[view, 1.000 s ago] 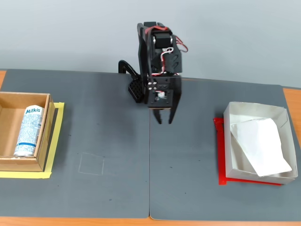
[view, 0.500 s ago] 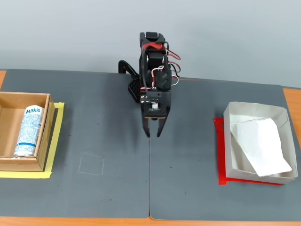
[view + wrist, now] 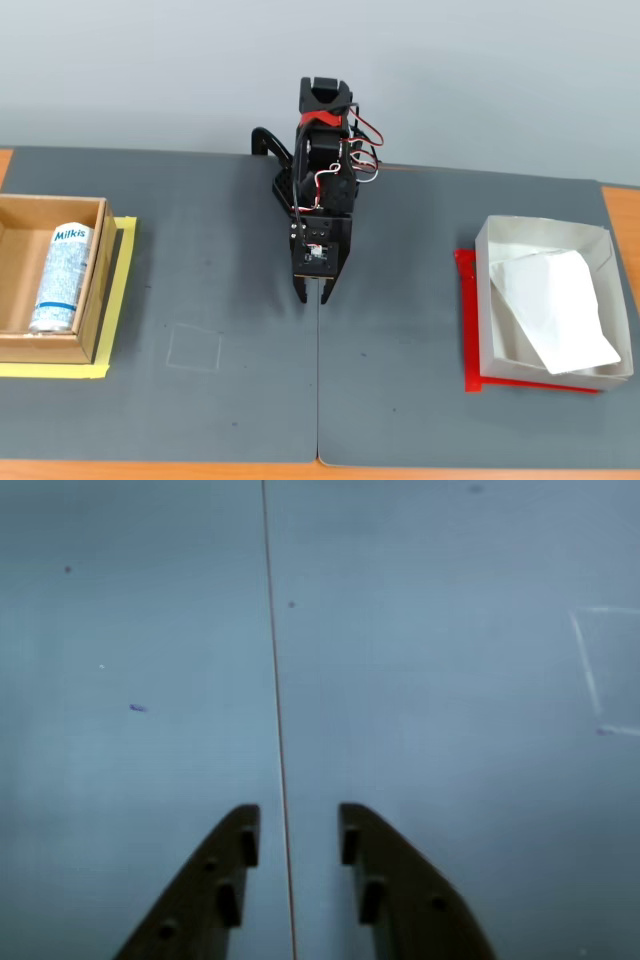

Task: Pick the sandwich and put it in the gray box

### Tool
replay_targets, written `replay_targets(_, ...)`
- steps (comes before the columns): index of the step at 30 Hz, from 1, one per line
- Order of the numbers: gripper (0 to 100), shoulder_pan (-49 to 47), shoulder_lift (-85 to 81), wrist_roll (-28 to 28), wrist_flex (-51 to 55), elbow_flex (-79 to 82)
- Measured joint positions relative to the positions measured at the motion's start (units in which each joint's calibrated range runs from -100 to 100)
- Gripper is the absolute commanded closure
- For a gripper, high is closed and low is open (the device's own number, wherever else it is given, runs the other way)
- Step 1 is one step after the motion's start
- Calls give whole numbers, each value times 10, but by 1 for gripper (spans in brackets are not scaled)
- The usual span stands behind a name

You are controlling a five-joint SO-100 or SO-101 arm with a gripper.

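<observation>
sandwich [image 3: 553, 307] lies in the gray box [image 3: 497, 332], so the hand [image 3: 314, 296] hangs empty, slightly open, above table [image 3: 220, 420].

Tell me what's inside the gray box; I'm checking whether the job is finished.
The sandwich lies inside the gray box, slanted, its lower end resting on the box's front rim. The box floor beneath the packet is hidden. The fingers are elsewhere, holding nothing.

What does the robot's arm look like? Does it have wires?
The arm is black and blocky, with red and white wires looping out near its upper part and a red piece just below its top. The gripper has two dark, pointed fingers like a beak, each with small round bumps along the inner side.
</observation>
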Motion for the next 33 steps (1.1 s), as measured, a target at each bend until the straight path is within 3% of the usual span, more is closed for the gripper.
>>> replay_targets(33, 91, -10, -2, 2, 0, 12)
